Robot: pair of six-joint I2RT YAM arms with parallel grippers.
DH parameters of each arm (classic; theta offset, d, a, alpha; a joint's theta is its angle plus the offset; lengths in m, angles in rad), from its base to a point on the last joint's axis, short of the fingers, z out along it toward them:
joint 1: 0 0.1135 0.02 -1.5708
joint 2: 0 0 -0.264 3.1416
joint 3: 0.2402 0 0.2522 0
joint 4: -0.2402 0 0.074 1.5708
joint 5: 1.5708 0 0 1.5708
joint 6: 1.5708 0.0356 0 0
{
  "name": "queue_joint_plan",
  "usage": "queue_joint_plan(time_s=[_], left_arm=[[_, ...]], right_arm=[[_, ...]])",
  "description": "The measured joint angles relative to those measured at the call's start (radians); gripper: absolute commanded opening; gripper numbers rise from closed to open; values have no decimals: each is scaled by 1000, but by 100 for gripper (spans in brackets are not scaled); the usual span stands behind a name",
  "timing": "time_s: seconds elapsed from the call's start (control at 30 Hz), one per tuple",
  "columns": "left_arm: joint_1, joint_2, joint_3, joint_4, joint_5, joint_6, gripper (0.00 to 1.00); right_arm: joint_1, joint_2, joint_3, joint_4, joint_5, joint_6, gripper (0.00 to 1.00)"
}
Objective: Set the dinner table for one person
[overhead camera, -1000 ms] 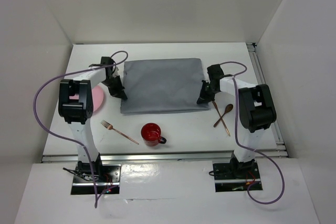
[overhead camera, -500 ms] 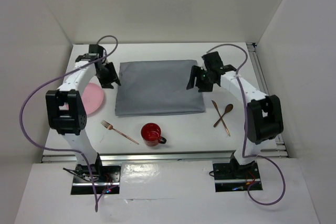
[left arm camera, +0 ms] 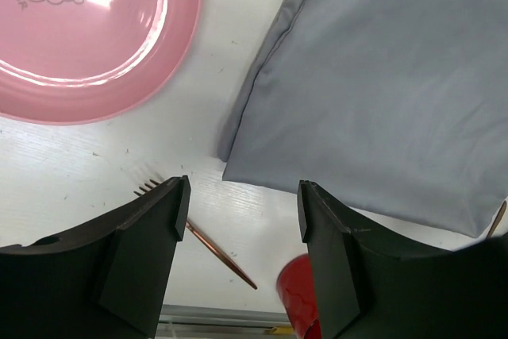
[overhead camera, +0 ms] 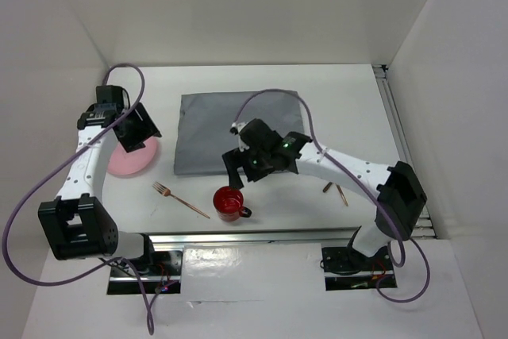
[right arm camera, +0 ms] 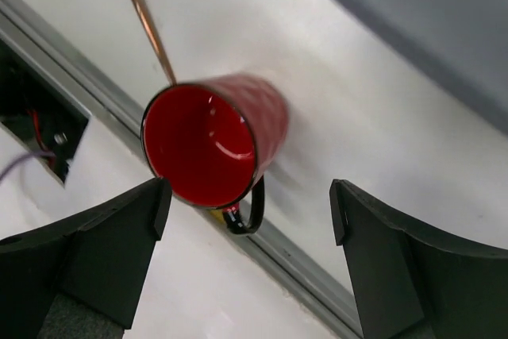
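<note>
The dinner table [overhead camera: 333, 93] is a white tabletop with a grey cloth [overhead camera: 238, 129] spread flat on its middle. A pink plate [overhead camera: 127, 158] lies left of the cloth, a copper fork [overhead camera: 181, 198] and a red mug [overhead camera: 229, 202] near the front edge. My left gripper [overhead camera: 139, 127] hovers open over the plate's right side; its wrist view shows the plate [left arm camera: 87, 29], the cloth [left arm camera: 381, 85] and the fork [left arm camera: 214, 248], with nothing between the fingers [left arm camera: 151, 252]. My right gripper [overhead camera: 242, 172] hangs open above the mug [right arm camera: 214, 140], not touching it.
Two copper-coloured utensil ends [overhead camera: 335, 190] stick out from under my right forearm at the right front. A metal rail [right arm camera: 302, 275] runs along the table's near edge just beyond the mug. White walls enclose the table on three sides.
Both grippers opened and let go of the cloth's side edges. The left arm drew back left over the plate; the right arm swung across to the front, above the mug.
</note>
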Motion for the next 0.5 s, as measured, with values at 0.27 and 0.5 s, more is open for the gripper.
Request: queue_joint_plan(time_s=[0.27, 0.5], left_arm=[[13, -8, -15, 4, 29, 7, 73], [13, -27, -25, 3, 32, 11, 73]], right_arm=[[146, 98, -32, 5, 86, 37, 83], [180, 190, -42, 25, 141, 75, 40]])
